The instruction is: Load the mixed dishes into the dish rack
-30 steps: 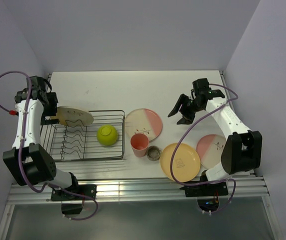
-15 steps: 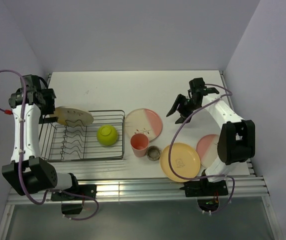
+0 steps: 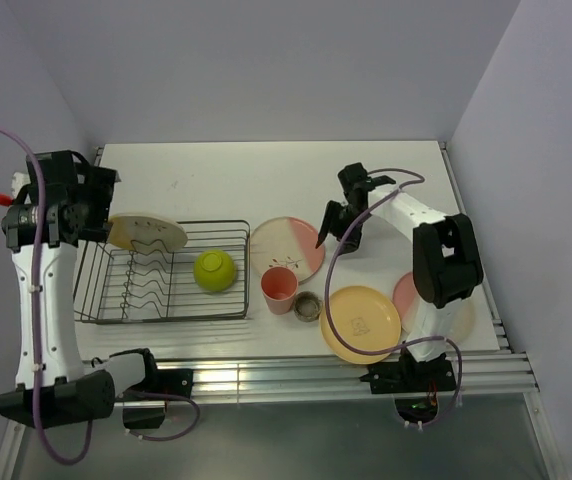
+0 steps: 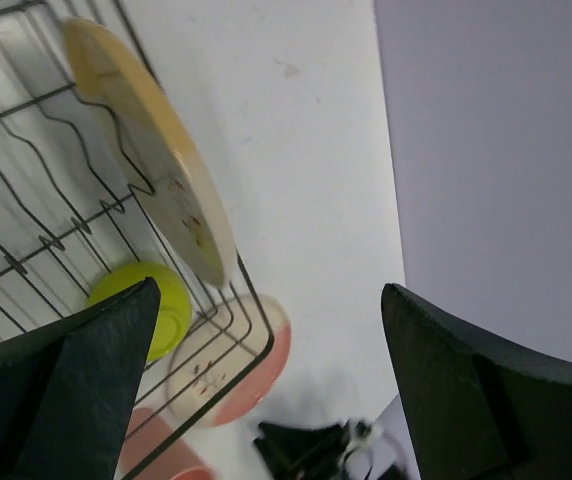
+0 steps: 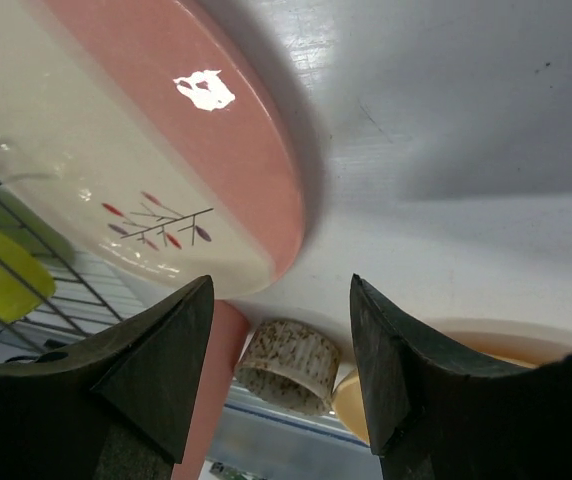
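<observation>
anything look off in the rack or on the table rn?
One thing: the cream plate leans at a slant at the far-left end of the dish rack rather than standing upright between its dividers. It might slide or tip if bumped. Nothing looks spilled or broken.

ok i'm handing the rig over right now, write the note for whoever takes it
Left gripper: open, empty, above the far left corner of the dark wire dish rack.
Right gripper: open, empty, at the right edge of the round cream-and-pink plate on the table.
Done: cream sprig plate and yellow-green bowl in the rack.
Remaining: that plate, pink cup, tiny grey-brown cup, yellow-orange plate, pink plate by the right arm.
</observation>
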You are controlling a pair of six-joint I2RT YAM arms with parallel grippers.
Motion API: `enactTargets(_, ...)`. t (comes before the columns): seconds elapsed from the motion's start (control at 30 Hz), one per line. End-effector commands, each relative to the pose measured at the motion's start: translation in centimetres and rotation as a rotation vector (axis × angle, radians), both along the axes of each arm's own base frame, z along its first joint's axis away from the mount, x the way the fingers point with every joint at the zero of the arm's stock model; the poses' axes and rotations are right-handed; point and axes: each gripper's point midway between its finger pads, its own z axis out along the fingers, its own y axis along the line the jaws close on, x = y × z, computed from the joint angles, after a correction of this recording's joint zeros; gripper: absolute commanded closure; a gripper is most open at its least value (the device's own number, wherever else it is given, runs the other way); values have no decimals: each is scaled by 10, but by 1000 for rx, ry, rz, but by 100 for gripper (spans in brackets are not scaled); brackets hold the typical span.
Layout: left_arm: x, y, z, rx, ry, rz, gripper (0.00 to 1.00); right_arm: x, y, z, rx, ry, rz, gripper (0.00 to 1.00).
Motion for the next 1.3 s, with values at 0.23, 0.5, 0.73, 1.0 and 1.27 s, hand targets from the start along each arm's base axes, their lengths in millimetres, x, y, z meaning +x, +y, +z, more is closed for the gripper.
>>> enactTargets(0.23, 32, -158, 57, 225, -236, -615, 8, 4, -5, -35, -137, -31, 25, 44)
enactTargets(0.5, 30, -262, 87, 430, -373, -965, 11, -2, 2, -64, -184, -17, 34, 53)
enactTargets(0.73, -7, -323, 71, 645, -393, -1185, 11, 4, 20, -71, -183, -67, 14, 60)
enactTargets(1.0, -18, -332, 65, 767, -398, -1237, 10, 6, 7, -87, -243, -72, -46, 100)
enactTargets(1.27, -31, -357, 36, 939, -439, -1504, 7, 2, -16, -71, -210, -46, -142, 100)
